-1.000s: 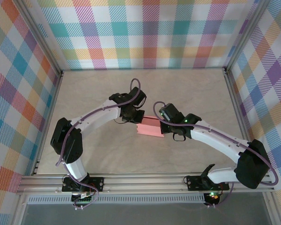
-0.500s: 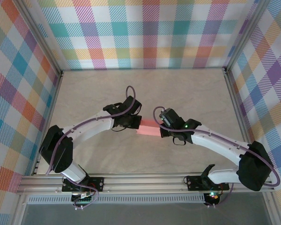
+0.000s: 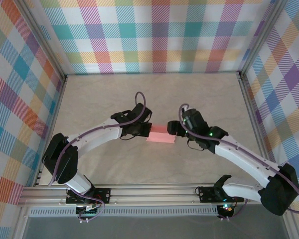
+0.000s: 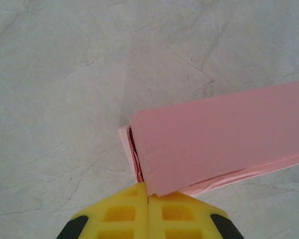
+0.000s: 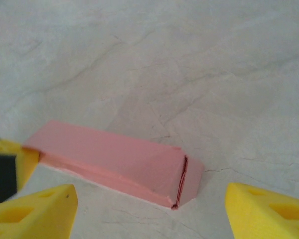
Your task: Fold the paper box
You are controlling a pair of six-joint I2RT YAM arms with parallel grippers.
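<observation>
The pale marbled table carries the flat salmon-pink card box at its middle, between both arms. The right gripper stands spread just short of one end. The left gripper, fingers pressed together, touches the opposite corner.

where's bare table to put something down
Crowded mid-table: left pincer and right pincer flank the box. Bare table lies between them and the back wall, and between the box and the front rail.
</observation>
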